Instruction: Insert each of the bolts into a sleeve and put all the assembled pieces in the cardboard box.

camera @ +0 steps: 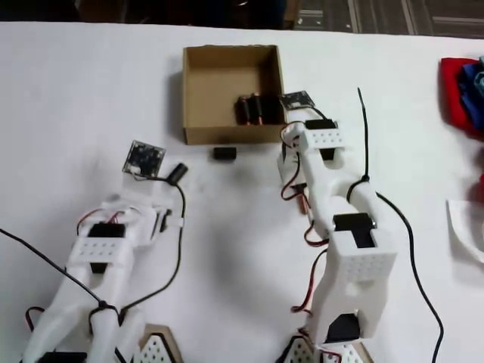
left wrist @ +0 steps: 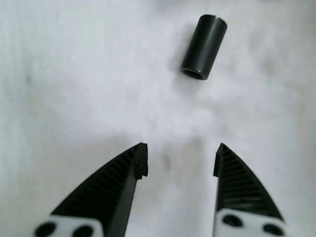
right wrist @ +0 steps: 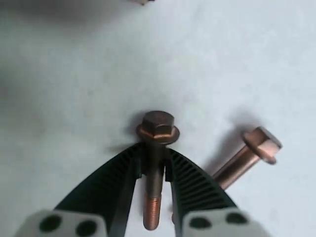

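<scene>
My left gripper (left wrist: 181,153) is open low over the white table. A black sleeve (left wrist: 204,47) lies on its side a short way ahead of the fingertips, its bore turned toward them. The high view has this sleeve (camera: 176,173) just beyond the left arm (camera: 106,249). My right gripper (right wrist: 154,158) is shut on the shank of a copper bolt (right wrist: 157,129), whose hex head sticks out past the tips. A second bolt (right wrist: 249,155) lies on the table beside it. Another sleeve (camera: 224,153) lies in front of the cardboard box (camera: 227,136), which holds assembled pieces (camera: 252,110).
The right arm (camera: 325,174) stretches up to the box's near right corner. Red and blue cloth (camera: 461,87) and a white object (camera: 465,231) sit at the right edge. Black cables (camera: 365,136) trail beside both arms.
</scene>
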You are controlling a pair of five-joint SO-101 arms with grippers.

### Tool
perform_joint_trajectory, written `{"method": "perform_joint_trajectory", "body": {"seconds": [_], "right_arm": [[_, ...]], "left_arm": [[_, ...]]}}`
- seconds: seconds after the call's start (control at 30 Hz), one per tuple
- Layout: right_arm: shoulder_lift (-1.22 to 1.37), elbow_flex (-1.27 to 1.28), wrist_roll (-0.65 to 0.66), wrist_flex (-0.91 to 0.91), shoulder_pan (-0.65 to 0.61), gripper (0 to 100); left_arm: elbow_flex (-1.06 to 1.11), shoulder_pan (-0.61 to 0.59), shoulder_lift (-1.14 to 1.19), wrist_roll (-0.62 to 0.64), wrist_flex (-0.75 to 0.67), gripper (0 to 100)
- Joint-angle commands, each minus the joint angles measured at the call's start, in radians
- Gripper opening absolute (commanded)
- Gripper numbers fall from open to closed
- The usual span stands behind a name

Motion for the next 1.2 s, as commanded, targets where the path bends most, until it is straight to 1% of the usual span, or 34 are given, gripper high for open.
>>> {"method": "perform_joint_trajectory", "body": {"seconds": [0.0, 0.07, 0.2, 0.3, 0.4, 0.47, 0.5, 0.6, 0.67, 0.83, 1.0, 1.07, 1.17], "right_arm": [[0.008, -0.029, 0.003, -0.013, -0.047, 2.3], [0.008, -0.029, 0.003, 0.010, -0.085, 2.3], [-0.019, -0.029, 0.028, 0.042, -0.206, 2.3], [-0.081, -0.028, 0.038, 0.070, -0.291, 2.4], [-0.159, -0.025, 0.038, 0.094, -0.337, 2.5], [-0.206, -0.023, 0.038, 0.108, -0.343, 3.3], [-0.226, -0.023, 0.038, 0.116, -0.343, 5.3], [-0.263, -0.023, 0.038, 0.145, -0.343, 14.6], [-0.275, -0.023, 0.038, 0.154, -0.344, 18.9], [-0.278, -0.031, 0.038, 0.142, -0.343, 19.3], [-0.266, -0.041, 0.031, -0.001, -0.302, 16.5], [-0.266, -0.043, 0.038, -0.065, -0.303, 14.7], [-0.266, -0.055, 0.052, -0.108, -0.321, 14.4]], "left_arm": [[-0.005, 0.012, 0.002, 0.000, -0.018, 23], [-0.007, 0.008, 0.002, 0.000, -0.018, 23], [-0.008, 0.003, 0.000, 0.006, -0.018, 23], [-0.007, -0.040, -0.002, 0.014, -0.048, 23], [-0.008, -0.077, -0.002, 0.106, -0.060, 23], [-0.010, -0.100, -0.002, 0.150, -0.061, 23], [-0.010, -0.110, -0.003, 0.161, -0.061, 23], [-0.010, -0.114, -0.006, 0.169, -0.061, 23], [-0.010, -0.112, -0.006, 0.169, -0.061, 23], [-0.004, -0.112, -0.002, 0.169, -0.089, 23], [-0.004, -0.112, -0.002, 0.169, -0.089, 23], [-0.004, -0.112, -0.002, 0.169, -0.089, 23], [-0.004, -0.115, -0.002, 0.169, -0.089, 23]]}}
